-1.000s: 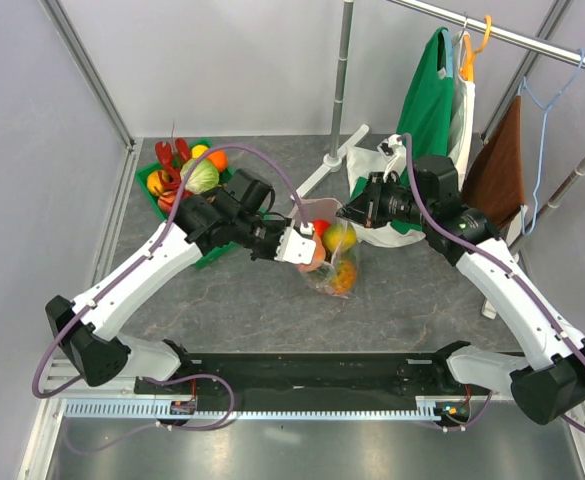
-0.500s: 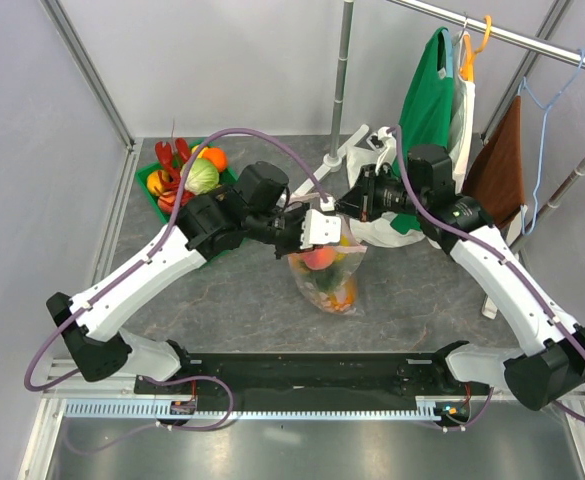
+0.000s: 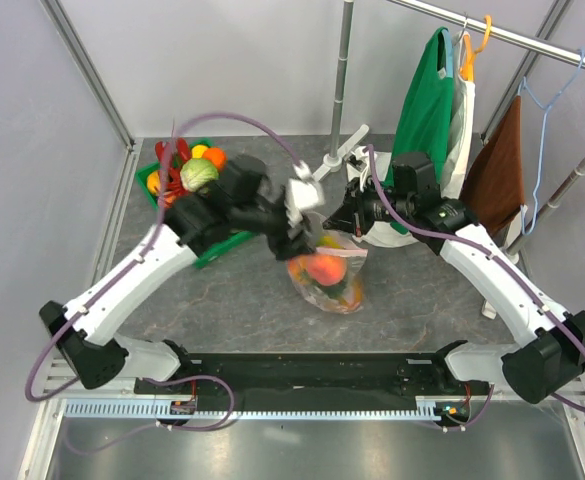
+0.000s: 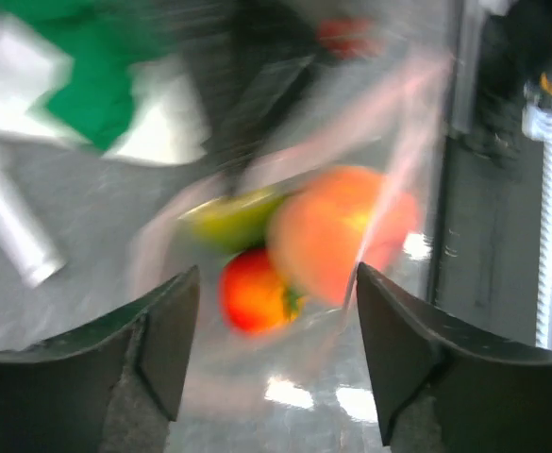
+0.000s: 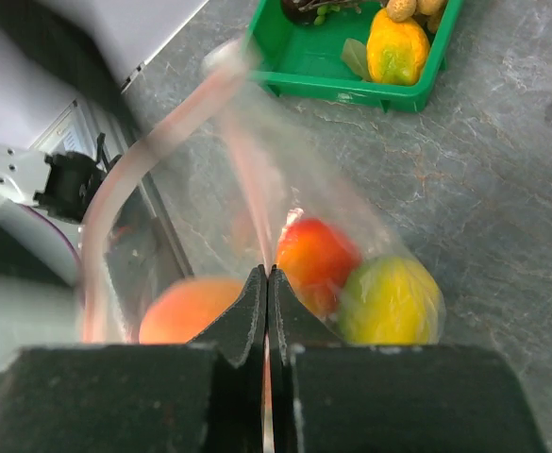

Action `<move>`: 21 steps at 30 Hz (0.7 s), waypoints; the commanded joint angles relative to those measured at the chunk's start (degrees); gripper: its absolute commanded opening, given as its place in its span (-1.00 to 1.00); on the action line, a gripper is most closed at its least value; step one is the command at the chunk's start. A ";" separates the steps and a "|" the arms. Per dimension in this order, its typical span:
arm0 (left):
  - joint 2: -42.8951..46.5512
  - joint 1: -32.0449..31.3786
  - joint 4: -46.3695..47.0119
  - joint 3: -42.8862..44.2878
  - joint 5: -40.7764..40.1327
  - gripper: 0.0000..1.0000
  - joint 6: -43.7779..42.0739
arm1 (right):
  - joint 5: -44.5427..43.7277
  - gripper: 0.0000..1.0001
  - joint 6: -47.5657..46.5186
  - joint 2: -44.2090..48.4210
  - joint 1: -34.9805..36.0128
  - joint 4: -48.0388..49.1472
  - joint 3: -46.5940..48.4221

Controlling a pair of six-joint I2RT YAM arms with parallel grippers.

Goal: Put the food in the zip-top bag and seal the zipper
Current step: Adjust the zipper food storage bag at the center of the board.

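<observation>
Grey stone-patterned table [image 3: 222, 310] fills the overhead view, between pale walls and with a clothes rail [image 3: 532, 40] of hangers at the right. A green plastic tray [image 3: 220, 245] of toy produce sits at the back left. Near the middle, the clear floppy plastic zip-top bag [image 3: 332, 285] hangs by its upper edge. It already holds food, a glossy orange-red toy peach [image 3: 324, 268] being the plainest. The left gripper [image 3: 302, 232] hovers at the bag's left top, and the right gripper [image 3: 344, 215] meets its upper right corner.

From the left wrist, much is blurred. The left gripper [image 4: 276, 283] has its fingers [image 4: 162, 349] spread wide with nothing between them. Beyond them lies the bag with the big peach [image 4: 342, 231], a small red fruit [image 4: 254, 293] and a yellow-green piece [image 4: 233, 217]. A green cloth [image 4: 87, 85] shows at the upper left.

From the right wrist, the right gripper [image 5: 266, 283] is pressed fully together, pinching the bag's film [image 5: 294, 170]. The narrow pale pink zipper strip [image 5: 153, 142] arcs away blurred to the left. Inside lie a red-orange fruit [image 5: 313, 260], a yellow-green one [image 5: 389, 302] and the peach [image 5: 191, 311]. The tray [image 5: 351, 80] stands behind.
</observation>
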State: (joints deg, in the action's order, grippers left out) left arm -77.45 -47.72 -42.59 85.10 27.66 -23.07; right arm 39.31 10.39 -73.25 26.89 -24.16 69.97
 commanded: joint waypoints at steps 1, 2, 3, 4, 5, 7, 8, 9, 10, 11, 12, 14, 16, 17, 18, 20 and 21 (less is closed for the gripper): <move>5.65 17.02 -3.39 8.45 18.06 0.53 -3.15 | 3.22 -1.00 -5.74 -0.57 0.18 0.35 0.60; 4.51 21.14 -6.51 10.07 19.35 0.67 -5.91 | 3.40 -1.00 -5.47 -0.66 0.18 0.26 1.12; 4.59 23.18 -8.89 9.91 21.36 0.68 -8.37 | 3.58 -1.00 -5.47 -0.84 0.26 0.26 1.22; 5.28 25.38 -9.35 7.91 23.21 0.69 -11.35 | 3.75 -1.00 -6.17 -0.66 0.18 0.17 1.30; 6.16 29.23 -8.92 5.28 24.62 0.69 -13.47 | 3.84 -1.00 -6.70 -0.66 0.18 -0.09 1.30; 8.19 31.80 -5.07 -3.60 24.98 0.68 -14.38 | 4.02 -1.00 -7.31 -0.40 0.17 -0.27 1.13; 8.28 34.86 -0.87 -6.24 26.38 0.68 -14.28 | 4.11 -1.00 -7.75 -0.22 0.18 -0.44 0.95; 7.93 36.28 1.26 -10.61 30.83 0.67 -14.28 | 4.28 -1.00 -7.84 -0.14 0.18 -0.53 0.87; 7.75 37.52 3.89 -12.48 33.05 0.67 -14.02 | 4.55 -1.00 -8.02 -0.22 0.18 -0.62 0.86; 7.40 38.40 6.09 -14.16 34.55 0.68 -14.28 | 5.07 -1.00 -8.72 -0.14 0.18 -0.97 0.95; 6.44 38.41 9.51 -16.43 35.87 0.69 -15.50 | 5.34 -1.00 -9.25 -0.05 0.18 -1.32 1.04; 5.82 38.41 14.53 -18.64 36.85 0.69 -15.87 | 5.51 -1.00 -10.82 0.13 0.18 -2.90 1.83; 4.68 38.24 21.04 -21.28 40.27 0.69 -18.05 | 5.43 -1.00 -14.69 0.48 0.26 -4.84 2.88; 4.15 37.80 22.45 -21.81 41.32 0.68 -19.37 | 5.51 -1.00 -15.57 0.48 0.18 -5.36 3.23; 3.54 37.10 25.07 -22.43 41.60 0.68 -20.60 | 5.69 -1.00 -16.80 0.39 0.09 -5.80 3.59; 0.91 35.43 26.32 -22.35 41.86 0.66 -22.19 | 6.21 -1.00 -17.86 -0.04 0.18 -6.77 4.55; -0.23 35.07 28.42 -21.91 42.47 0.66 -20.89 | 6.57 -1.00 -18.82 -0.22 0.18 -7.04 4.90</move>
State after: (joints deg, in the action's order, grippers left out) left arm -75.53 -10.50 -26.68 62.39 63.42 -39.29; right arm 43.48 -2.35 -73.93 26.89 -29.54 70.83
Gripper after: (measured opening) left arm 0.837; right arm 0.007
